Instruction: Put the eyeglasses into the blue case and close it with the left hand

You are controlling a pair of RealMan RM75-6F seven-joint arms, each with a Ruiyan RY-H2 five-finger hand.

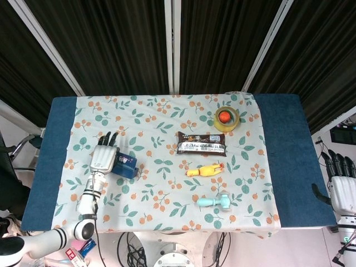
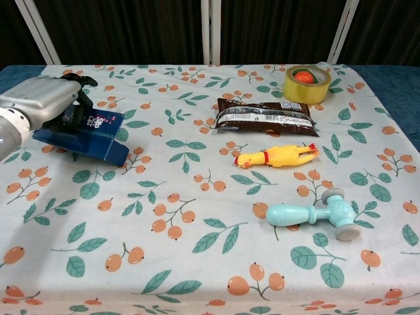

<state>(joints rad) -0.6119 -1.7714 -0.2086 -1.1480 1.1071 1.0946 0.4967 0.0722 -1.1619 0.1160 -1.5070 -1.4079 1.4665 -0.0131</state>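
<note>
A: Where is the left robot hand [image 2: 41, 100] in the chest view?

B: At the left edge of the frame, lying palm-down over the blue case [image 2: 88, 136]. Its dark fingers [image 2: 77, 80] curl over the far side of the case, so it is pressing on or gripping the case; I cannot tell which.

A: And from the head view?

B: The same left robot hand [image 1: 103, 158] sits in the lower left of the frame, on the flowered cloth [image 1: 161, 128], with the blue case [image 1: 125, 166] poking out to its right. The fingers point toward the top of the frame.

A: Is the case closed?

B: It looks nearly flat under the hand, with its patterned lid facing up, but the hand covers the seam, so I cannot say for sure. The eyeglasses do not show in either view.

A: The right robot hand [image 1: 342, 186]?

B: Only in the head view, at the lower right edge, off the bench [image 1: 281, 144]. Fingers upright and apart, holding nothing.

A: What else lies on the cloth?

B: A roll of yellow tape [image 2: 307, 83] with an orange ball inside it at the upper right, a brown snack packet [image 2: 266, 116] near the middle, a yellow rubber chicken [image 2: 276, 156] just below that, and a light blue toy hammer [image 2: 315, 214] toward the lower right. All are well apart from the case.
</note>
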